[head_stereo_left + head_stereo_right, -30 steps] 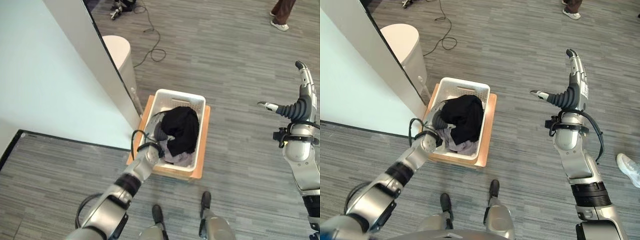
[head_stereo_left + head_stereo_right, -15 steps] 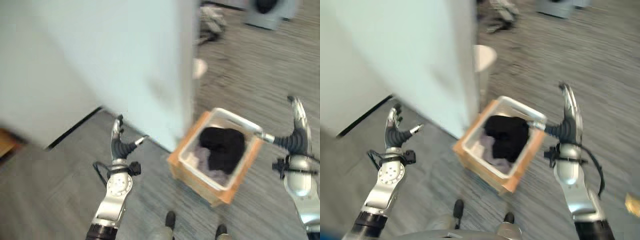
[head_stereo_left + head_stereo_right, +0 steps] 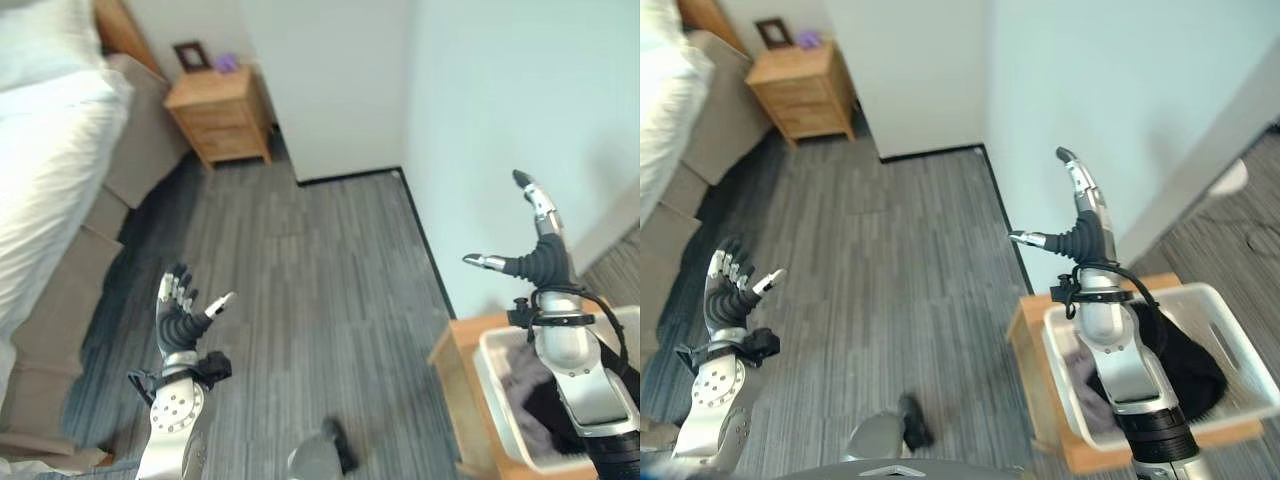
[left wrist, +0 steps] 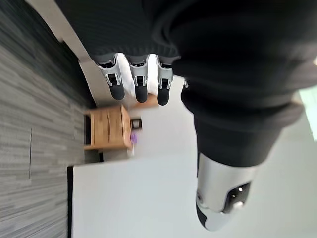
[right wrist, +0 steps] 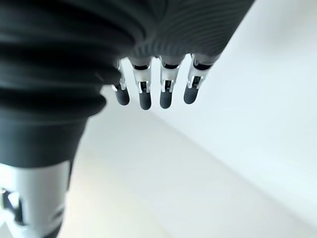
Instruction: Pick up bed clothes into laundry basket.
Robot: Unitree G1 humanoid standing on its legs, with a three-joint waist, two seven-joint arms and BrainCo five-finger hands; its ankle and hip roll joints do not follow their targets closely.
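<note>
The white laundry basket stands at the lower right on a wooden stand, holding a black garment and grey cloth. The bed with white bedding lies at the far upper left. My right hand is raised beyond the basket's far left corner, open, fingers straight and empty; its fingers point at a bare white wall. My left hand is held up over the grey floor at the lower left, open and empty, fingers straight.
A wooden nightstand with a small picture frame stands against the back wall beside the bed's beige base. A white wall corner juts out behind the basket. A pale round bin sits past that corner. Grey plank floor spreads between bed and basket.
The camera has swung left: bed and nightstand came into view and the basket slid to the lower right. My left hand left the basket and is now raised open.
</note>
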